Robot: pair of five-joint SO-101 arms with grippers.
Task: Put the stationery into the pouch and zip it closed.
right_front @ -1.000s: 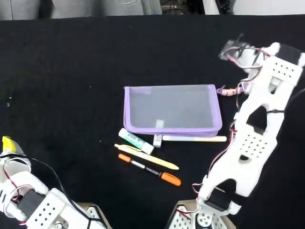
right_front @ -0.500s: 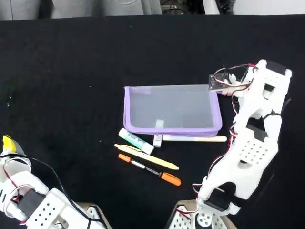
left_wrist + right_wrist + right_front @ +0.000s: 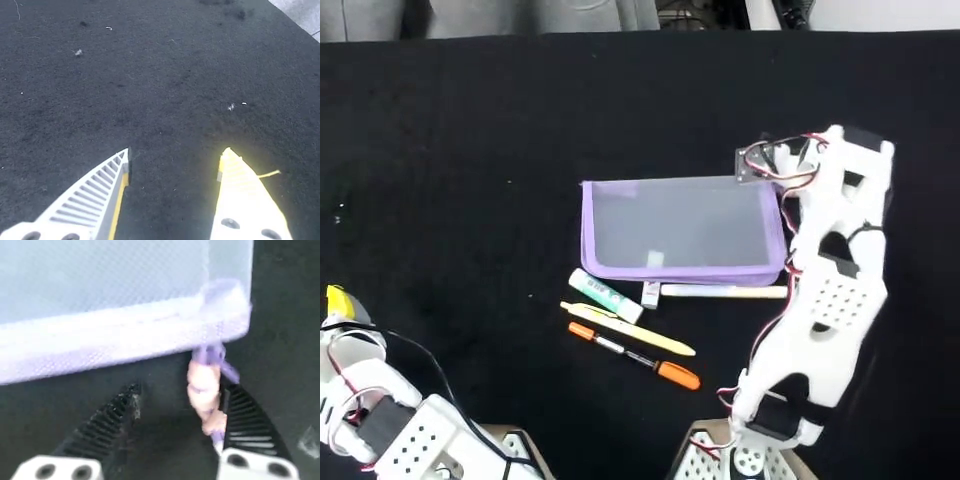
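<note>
Mesh pouch (image 3: 680, 228), lilac with purple trim, lies flat at the centre of the high view on the black bench (image 3: 460, 150). Just below its lower edge in that frame, five pieces rest on the cloth. A white pen (image 3: 720, 291) runs along the trim, and a short white tube (image 3: 605, 295) sits slanted beside the lower left corner. Under them lie a yellow pen (image 3: 630, 330) and then an orange-capped pen (image 3: 635, 357), both angled toward the lower right. None of them is inside the pouch.

My right arm (image 3: 830, 290) stretches up the right side of the frame to the pouch's upper right corner. My right claw (image 3: 181, 392) is spread open and low over the bench. The pink zipper pull (image 3: 205, 395) hangs from that corner between the jaws, right against the inside of one finger, and I am not pinching it.

My left claw (image 3: 175, 160) sits at the lower left of the high view, well apart from everything. Its jaws are parted over bare bench and it holds nothing.
</note>
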